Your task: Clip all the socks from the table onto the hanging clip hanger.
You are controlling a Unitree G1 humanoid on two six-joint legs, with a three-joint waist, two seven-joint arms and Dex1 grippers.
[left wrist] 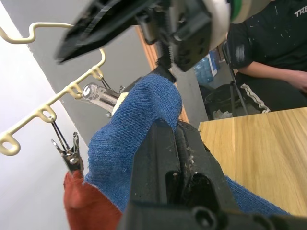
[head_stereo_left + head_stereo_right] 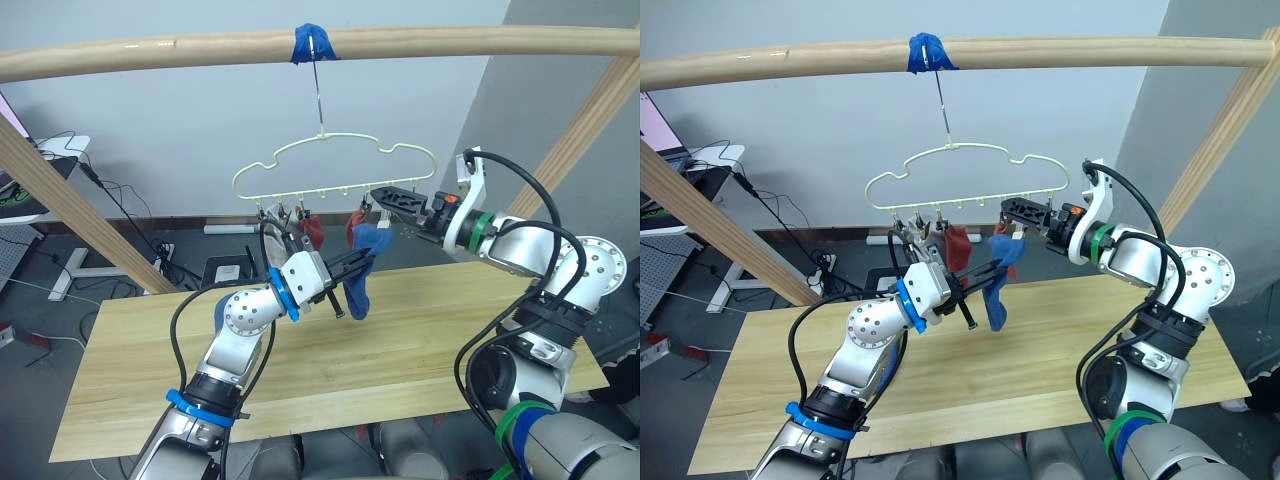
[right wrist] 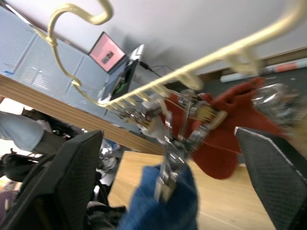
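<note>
With the left claw (image 2: 352, 268) clamped on a blue sock (image 2: 366, 262) held up under the clip hanger (image 2: 335, 170), and the right claw (image 3: 168, 191) spread wide around a clip (image 3: 166, 178), I'd worry the dangling hanger swings away and the sock slips free.

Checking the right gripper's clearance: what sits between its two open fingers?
In the right wrist view, a grey metal clip of the clip hanger hangs between the right gripper's fingers, over the blue sock, with red socks behind.
</note>
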